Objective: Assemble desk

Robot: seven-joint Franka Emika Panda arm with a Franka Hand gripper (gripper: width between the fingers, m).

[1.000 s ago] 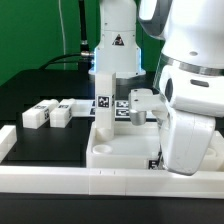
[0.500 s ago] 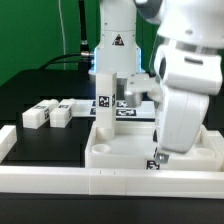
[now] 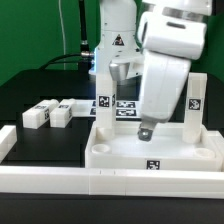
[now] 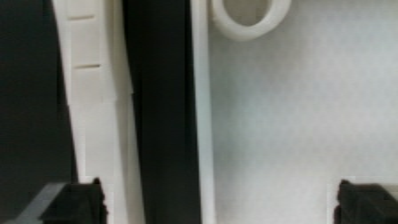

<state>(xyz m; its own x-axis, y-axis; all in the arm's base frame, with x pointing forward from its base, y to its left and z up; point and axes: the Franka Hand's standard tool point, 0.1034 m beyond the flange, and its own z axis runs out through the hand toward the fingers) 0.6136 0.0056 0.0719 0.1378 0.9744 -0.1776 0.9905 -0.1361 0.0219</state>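
Two legs stood upright at the far corners of the tabletop (image 3: 120, 155). One leg (image 3: 103, 100) was on the exterior view's left and the other leg (image 3: 196, 105) on the exterior view's right, each with a black-and-white tag facing the camera. The tabletop lay flat on the black table (image 3: 40, 95), just behind the long front rail (image 3: 100, 183). Its raised rim faced up, and a tag showed on its near wall.

Two more legs, the loose legs (image 3: 47, 114), lay side by side on the table well to the exterior view's left of the tabletop. A short rail (image 3: 8, 140) lay nearer the camera than they did.

I saw the gripper (image 3: 145, 129) hanging over the middle of the tabletop and pointing down into it. It was between the two standing legs and apart from both.

In the wrist view the gripper (image 4: 222, 200) had its jaws spread wide. The dark fingertips (image 4: 80, 200) sat at opposite edges of the picture, with the tabletop's bare white floor (image 4: 294, 120) filling only part of the space between them. A round socket (image 4: 249, 15) was sunk into that floor. Across a dark gap ran a long white strip (image 4: 89, 100); I could not tell whether it was rim or rail.
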